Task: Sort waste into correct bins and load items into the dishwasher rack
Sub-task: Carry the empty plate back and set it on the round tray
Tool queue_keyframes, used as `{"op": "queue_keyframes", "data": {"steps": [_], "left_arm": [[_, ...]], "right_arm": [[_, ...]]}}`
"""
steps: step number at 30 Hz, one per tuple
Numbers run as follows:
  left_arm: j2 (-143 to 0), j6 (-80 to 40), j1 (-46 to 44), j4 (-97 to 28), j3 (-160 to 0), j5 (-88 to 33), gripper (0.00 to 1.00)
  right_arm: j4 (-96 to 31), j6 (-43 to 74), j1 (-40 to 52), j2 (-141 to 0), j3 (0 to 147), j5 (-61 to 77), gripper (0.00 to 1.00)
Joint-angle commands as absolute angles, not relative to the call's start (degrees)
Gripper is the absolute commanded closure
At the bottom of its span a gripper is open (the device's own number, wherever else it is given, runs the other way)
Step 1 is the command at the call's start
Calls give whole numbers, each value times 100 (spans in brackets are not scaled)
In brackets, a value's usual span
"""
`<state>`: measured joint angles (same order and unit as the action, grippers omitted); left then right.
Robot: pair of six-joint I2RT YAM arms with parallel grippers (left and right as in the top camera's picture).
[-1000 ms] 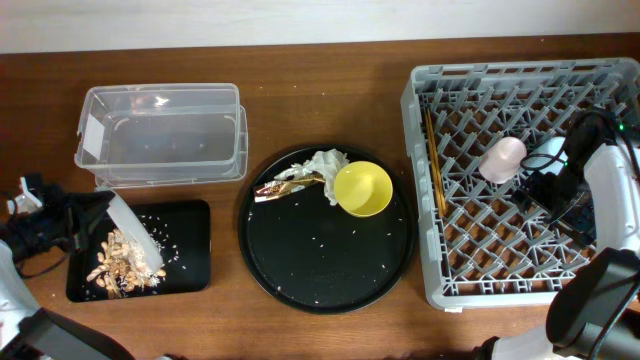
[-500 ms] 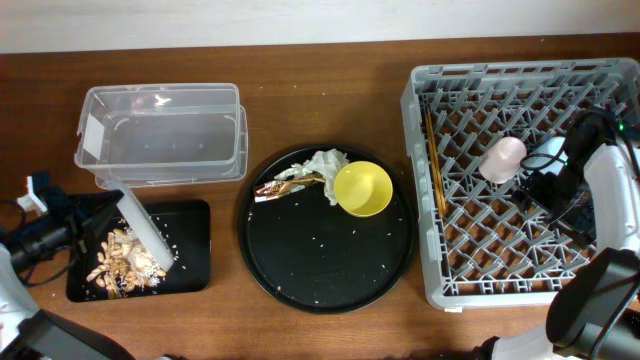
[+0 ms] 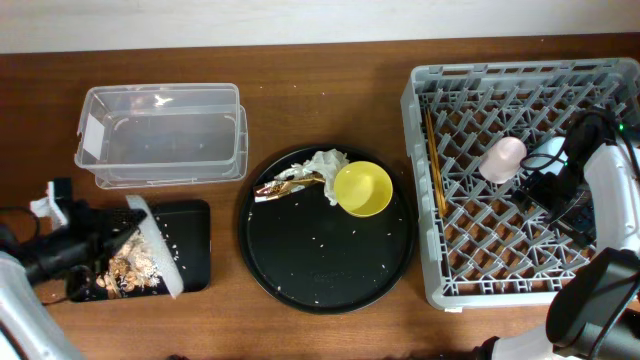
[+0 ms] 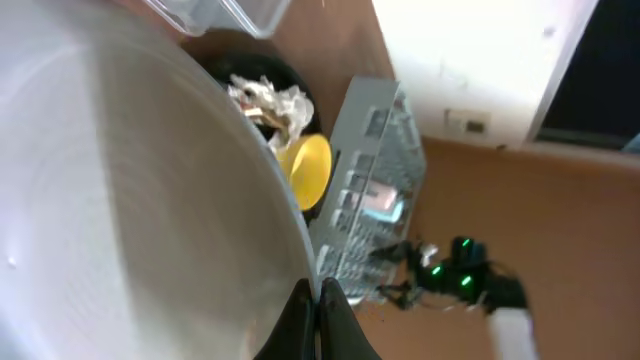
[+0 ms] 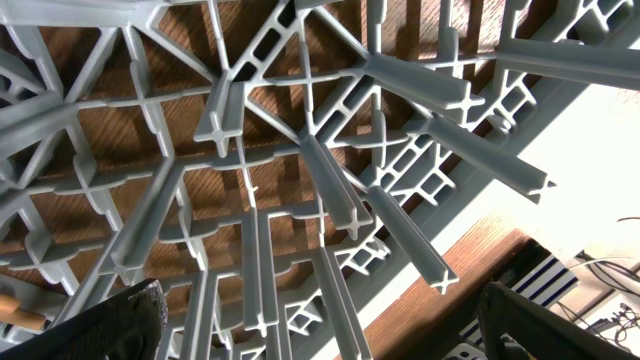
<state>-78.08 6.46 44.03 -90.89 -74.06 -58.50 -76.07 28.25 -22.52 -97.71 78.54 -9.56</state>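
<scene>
The left tool [image 4: 318,308] is clamped tight on the rim of the pale plate [image 3: 153,245], holding it tipped steeply on edge over the flat black tray [image 3: 195,240] at the desk's [image 3: 300,70] left front. Tan food scraps [image 3: 125,272] with rice grains lie heaped in that tray under the plate. The clear plastic box [image 3: 160,135] sits just behind.

The right tool [image 5: 320,295] hangs inside the dishwasher rack [image 3: 500,72] with its jaws spread wide, gripping nothing, near the pink cup [image 3: 502,158]. Wooden chopsticks [image 3: 432,160] lie along the rack's left side.

On the round black tray [image 3: 320,270] between, crumpled tissue [image 3: 325,163], wrapper [image 3: 285,187] and yellow bowl [image 3: 362,188] cluster at the back.
</scene>
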Motion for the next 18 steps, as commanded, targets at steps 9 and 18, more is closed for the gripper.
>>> {"op": "queue_keyframes", "data": {"steps": [9, 18], "left_arm": [[-6921, -1052, -405, -8055, -7537, -4056, 99], [-7671, -2893, -4182, -6134, -7535, -399, 99]], "right_arm": [[-7607, 2860, -2290, -9804, 7867, -963, 2], [-7607, 2860, -2290, -9804, 7867, -963, 2]]}}
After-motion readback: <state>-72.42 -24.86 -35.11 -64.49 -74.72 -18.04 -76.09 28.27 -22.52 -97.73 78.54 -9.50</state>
